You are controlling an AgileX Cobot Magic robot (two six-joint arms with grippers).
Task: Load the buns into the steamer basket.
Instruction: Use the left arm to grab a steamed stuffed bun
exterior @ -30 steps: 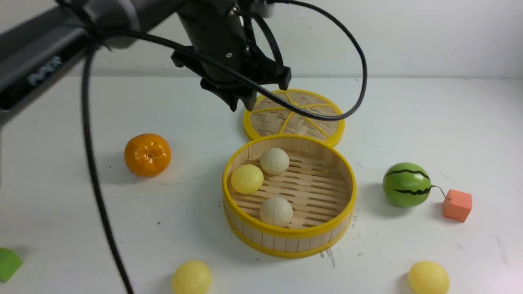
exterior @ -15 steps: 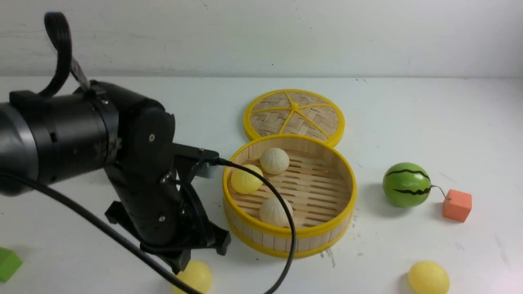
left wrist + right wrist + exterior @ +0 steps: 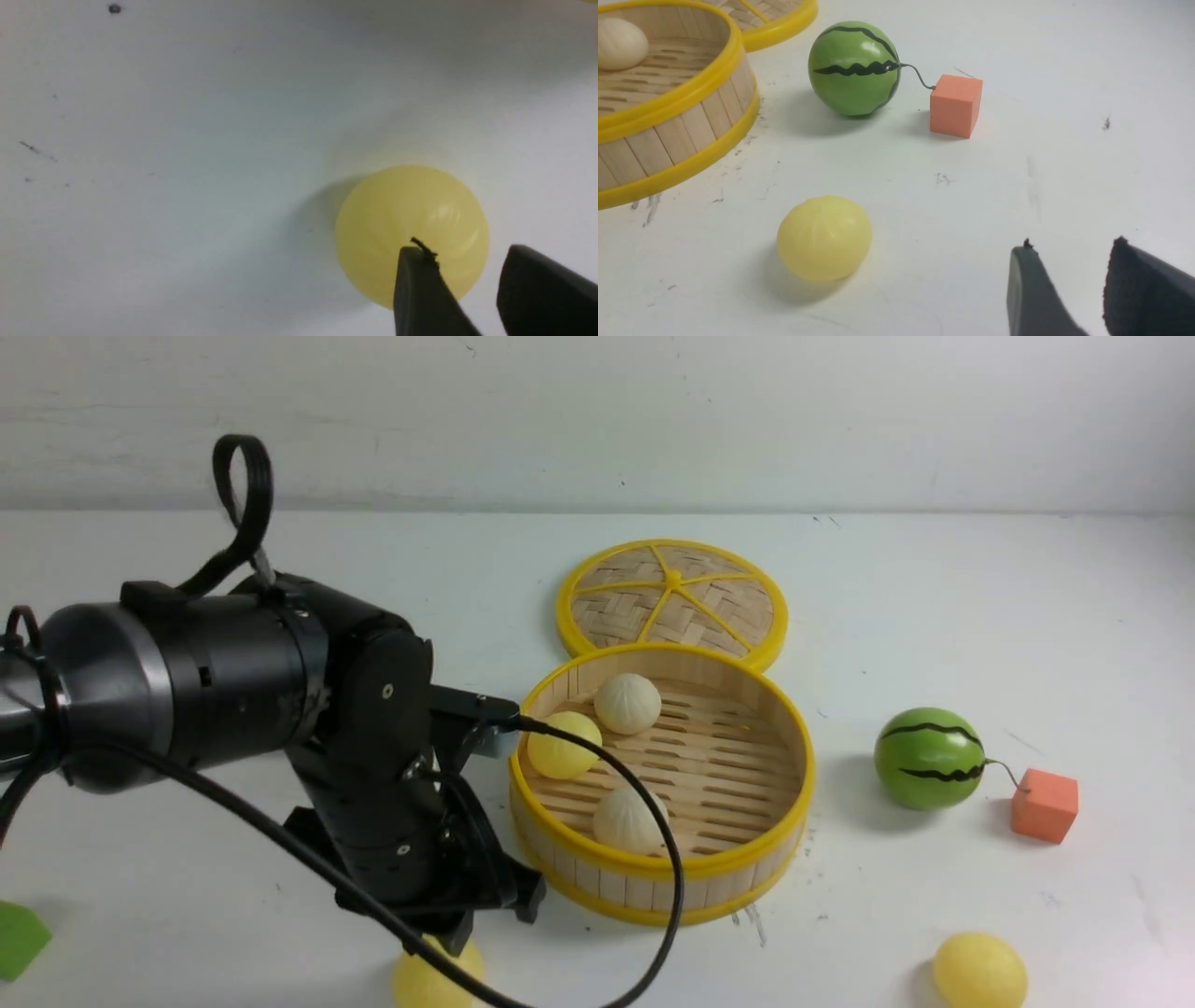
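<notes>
Your left gripper [image 3: 467, 254] hangs low over the white tabletop [image 3: 163, 163], close beside the round bamboo-slat steamer basket with yellow rims [image 3: 658, 875]. Its two dark fingers stand apart with bare table showing between them. One fingertip overlaps a smooth pale yellow bun [image 3: 411, 210] that sits on the table outside the basket, unclamped. Your right gripper [image 3: 1071, 245] has its fingers parted and empty too, near a second pale yellow bun [image 3: 824, 238] on the table, with a green striped watermelon ball [image 3: 853, 67] and an orange cube [image 3: 955, 105] beyond. Inside the basket lie a third pale yellow bun [image 3: 563, 745] by the left wall, a cream-white pleated bun [image 3: 627, 703] beside it and another cream-white bun [image 3: 631, 821] by the near wall. The flat woven yellow-spoked lid [image 3: 672, 593] lies just behind the basket.
</notes>
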